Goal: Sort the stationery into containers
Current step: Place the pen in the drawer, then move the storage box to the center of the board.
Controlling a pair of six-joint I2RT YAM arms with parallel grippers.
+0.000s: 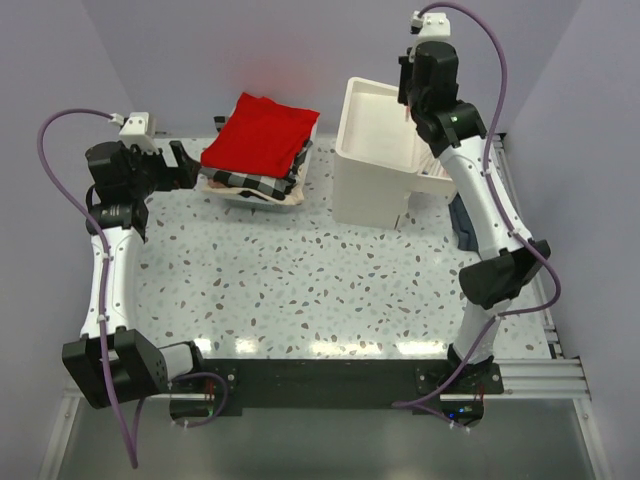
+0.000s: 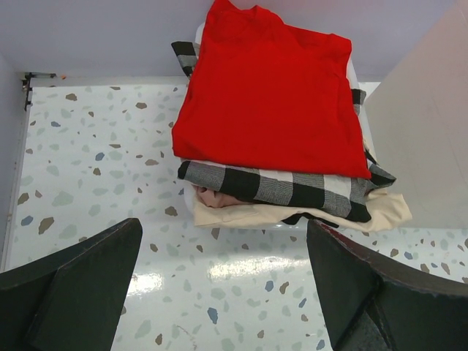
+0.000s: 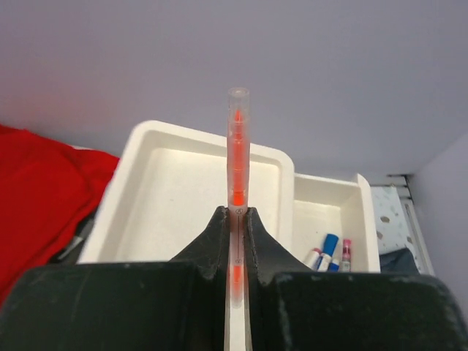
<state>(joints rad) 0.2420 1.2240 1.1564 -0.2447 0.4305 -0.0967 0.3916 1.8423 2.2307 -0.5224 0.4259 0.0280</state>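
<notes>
The right end effector (image 3: 235, 213) is clamped on an orange-red marker (image 3: 238, 146), upright above the white drawer unit (image 1: 372, 160) at the desk's (image 1: 300, 280) one o'clock. Pens (image 3: 327, 252) lie in its pulled-out drawer (image 3: 322, 197), three o'clock side. The left end effector (image 2: 223, 248) gapes wide before the folded cloths (image 2: 270, 95) at eleven o'clock.

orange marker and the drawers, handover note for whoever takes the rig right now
Right gripper: shut on the orange-red marker, over the white drawer unit.
Left gripper: open, empty, facing the folded cloth stack.
Done: capped pens lie in the pulled-out drawer.
Left: put the marker in a drawer; no other loose stationery in view.
</notes>
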